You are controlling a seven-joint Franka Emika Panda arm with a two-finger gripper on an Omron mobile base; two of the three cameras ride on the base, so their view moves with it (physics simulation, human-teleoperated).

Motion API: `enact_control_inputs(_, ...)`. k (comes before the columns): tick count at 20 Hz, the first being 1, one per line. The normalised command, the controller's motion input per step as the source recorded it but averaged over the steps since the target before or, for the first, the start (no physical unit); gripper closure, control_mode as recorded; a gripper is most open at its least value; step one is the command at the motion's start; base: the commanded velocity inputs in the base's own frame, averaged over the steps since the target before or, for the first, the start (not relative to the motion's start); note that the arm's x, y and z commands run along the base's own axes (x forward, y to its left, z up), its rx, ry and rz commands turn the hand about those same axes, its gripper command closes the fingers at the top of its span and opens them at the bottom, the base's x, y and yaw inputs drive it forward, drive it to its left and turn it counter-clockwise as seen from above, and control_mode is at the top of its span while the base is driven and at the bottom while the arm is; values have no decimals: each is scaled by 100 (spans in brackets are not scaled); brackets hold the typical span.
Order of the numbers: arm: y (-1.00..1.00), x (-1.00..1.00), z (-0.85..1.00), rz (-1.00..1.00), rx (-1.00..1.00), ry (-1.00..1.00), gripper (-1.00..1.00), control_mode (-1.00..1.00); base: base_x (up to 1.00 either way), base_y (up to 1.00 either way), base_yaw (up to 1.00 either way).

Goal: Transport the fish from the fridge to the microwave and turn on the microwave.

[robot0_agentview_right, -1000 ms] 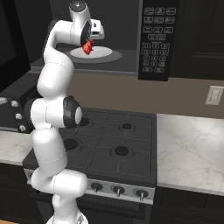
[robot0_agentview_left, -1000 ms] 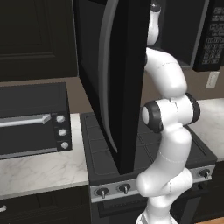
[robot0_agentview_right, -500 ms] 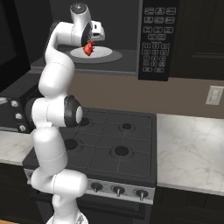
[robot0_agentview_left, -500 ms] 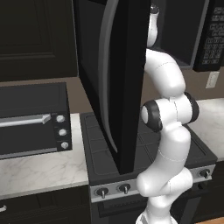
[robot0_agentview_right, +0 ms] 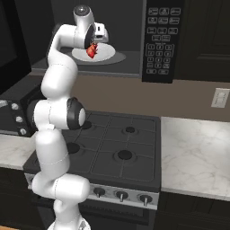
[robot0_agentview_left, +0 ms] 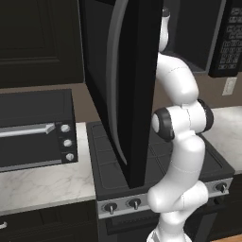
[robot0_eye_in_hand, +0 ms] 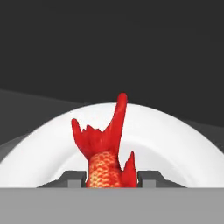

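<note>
Gripper [robot0_agentview_right: 93,48] jaws were clamped on the fish [robot0_agentview_right: 92,50], whose red tail [robot0_eye_in_hand: 104,133] jutted out ahead of the fingertips. Just below it lay the white turntable plate [robot0_agentview_right: 112,56] inside the open microwave [robot0_agentview_right: 162,41] (door [robot0_agentview_left: 125,85] swung wide beside the arm). Delivery looked nearly complete: next, lower slightly, release onto the plate, withdraw, shut the door, then press the keypad [robot0_agentview_right: 162,49].
</note>
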Motion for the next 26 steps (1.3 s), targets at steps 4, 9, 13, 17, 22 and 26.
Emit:
enact_control_inputs(4,0,15,-1,0,0,0,100,-100,0,0,0)
enact_control_inputs(9,0,10,0,0,0,0,100,-100,0,0,0)
enact_control_inputs(13,0,8,-2,0,-1,0,100,-100,0,0,0)
enact_control_inputs(17,2,5,-5,0,-1,0,-100,-100,0,0,0)
enact_control_inputs(22,6,9,-5,0,-2,0,-100,-100,0,0,0)
enact_control_inputs(26,3,5,-2,0,-1,0,-100,-100,0,0,0)
